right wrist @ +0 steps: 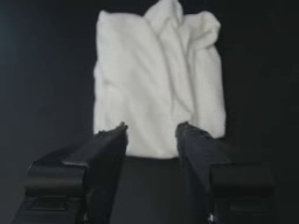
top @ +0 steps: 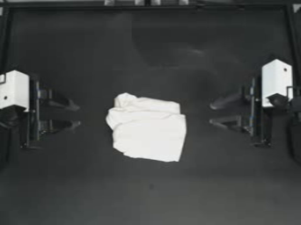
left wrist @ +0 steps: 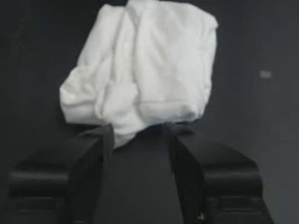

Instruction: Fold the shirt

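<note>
A folded white shirt [top: 148, 131] lies mid-worktop [top: 147, 193]. The left pincer [top: 75, 115] and right pincer [top: 214, 113] sit apart on either side of it, jaws spread, grasping nothing.

shirt [top: 148, 131]: soft wrinkled white cloth, matt | table [top: 147, 193]: dark, matt, smooth

Both arms are cut off by the top view's side edges.
</note>
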`<act>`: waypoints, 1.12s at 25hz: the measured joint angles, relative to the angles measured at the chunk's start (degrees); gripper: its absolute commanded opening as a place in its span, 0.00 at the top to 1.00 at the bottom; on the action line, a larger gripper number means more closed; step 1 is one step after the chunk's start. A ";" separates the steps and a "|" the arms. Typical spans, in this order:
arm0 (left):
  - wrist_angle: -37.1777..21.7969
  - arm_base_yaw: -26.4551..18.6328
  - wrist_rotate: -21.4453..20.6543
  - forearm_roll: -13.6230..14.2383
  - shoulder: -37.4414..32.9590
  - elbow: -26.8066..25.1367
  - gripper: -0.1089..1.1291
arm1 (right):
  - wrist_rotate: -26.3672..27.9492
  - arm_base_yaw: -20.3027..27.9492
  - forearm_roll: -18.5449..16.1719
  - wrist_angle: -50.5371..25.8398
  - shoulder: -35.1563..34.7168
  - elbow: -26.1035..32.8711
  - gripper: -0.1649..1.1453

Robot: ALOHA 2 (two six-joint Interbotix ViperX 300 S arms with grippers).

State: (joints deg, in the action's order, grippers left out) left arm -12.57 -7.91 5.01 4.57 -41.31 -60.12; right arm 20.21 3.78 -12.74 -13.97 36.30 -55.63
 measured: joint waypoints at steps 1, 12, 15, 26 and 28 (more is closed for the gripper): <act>-0.09 0.00 0.09 0.00 -0.35 -0.18 0.27 | 0.00 0.00 0.00 -0.26 0.35 -0.09 0.29; -0.35 -0.26 0.79 0.00 -3.43 -1.85 0.27 | 0.00 -0.35 0.53 -0.62 2.90 -0.97 0.29; -0.35 -0.18 0.97 0.00 -5.36 -1.93 0.27 | 0.00 -1.14 0.35 -0.53 2.90 -1.05 0.29; -0.35 0.00 1.05 0.00 -11.25 -3.87 0.27 | -0.18 -1.58 -0.26 -0.44 3.87 -1.05 0.29; -0.35 0.00 1.05 0.00 -12.48 -4.31 0.27 | -0.18 -1.49 -0.35 -0.44 4.13 -1.05 0.29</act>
State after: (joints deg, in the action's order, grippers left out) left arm -12.92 -7.91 6.06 4.57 -53.79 -64.42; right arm 20.04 2.29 -13.10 -14.41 40.43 -56.69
